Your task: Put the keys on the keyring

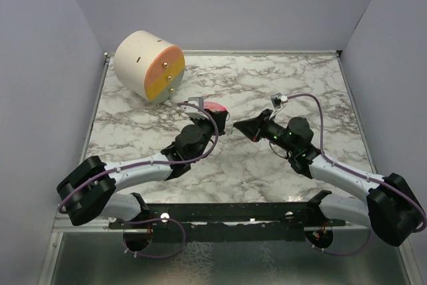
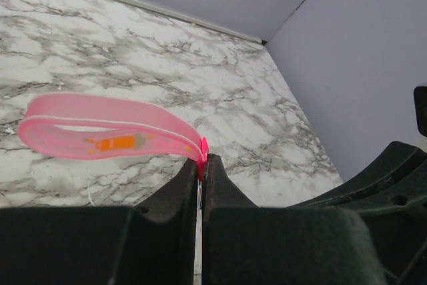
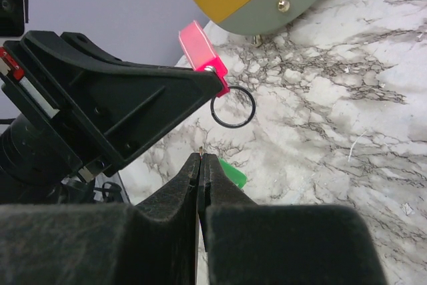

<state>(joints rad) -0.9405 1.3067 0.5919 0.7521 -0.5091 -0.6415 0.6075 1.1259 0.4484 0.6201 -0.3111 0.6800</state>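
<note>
My left gripper (image 2: 202, 162) is shut on the red end of a pink strap (image 2: 100, 131), which loops out to the left above the table. In the right wrist view the keyring (image 3: 233, 107), a thin black ring, hangs from that strap end (image 3: 200, 48) at the left gripper's tip (image 3: 215, 82). My right gripper (image 3: 202, 158) is shut just below the ring on something thin, seemingly a key, of which only a small brassy tip (image 3: 202, 151) shows. A bright green key (image 3: 232, 173) shows beside its right finger. It is up at the gripper tips, not lying on the marble. From above, both grippers (image 1: 217, 119) (image 1: 238, 127) meet mid-table.
A big cream cylinder (image 1: 150, 65) with an orange, yellow and grey face lies on its side at the back left of the marble table (image 1: 280, 91). Grey walls close in the back and both sides. Purple cables run along both arms.
</note>
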